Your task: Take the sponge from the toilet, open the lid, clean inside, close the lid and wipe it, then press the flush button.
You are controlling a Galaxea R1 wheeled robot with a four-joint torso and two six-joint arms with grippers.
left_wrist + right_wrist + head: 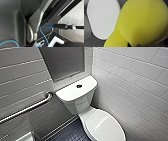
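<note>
Right gripper clamped on sponge (142, 22); I judge so from foam bulging close against wrist camera, pinched at waist. Lid (102, 18) lies beyond gripper, past sponge and apart from it, down flat over bowl. Toilet (82, 105) in tiled corner ahead of me, flush button (79, 86) mid tank top, farther off than lid. Left gripper: I cannot tell its state; blue cable (43, 35) crosses its wrist view

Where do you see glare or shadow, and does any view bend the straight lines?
Head view: glare streak on the lid; the lines of the tiled wall slant. Right wrist view: sponge evenly lit, darker at its fold. Left wrist view: dim, tiled wall bright.
</note>
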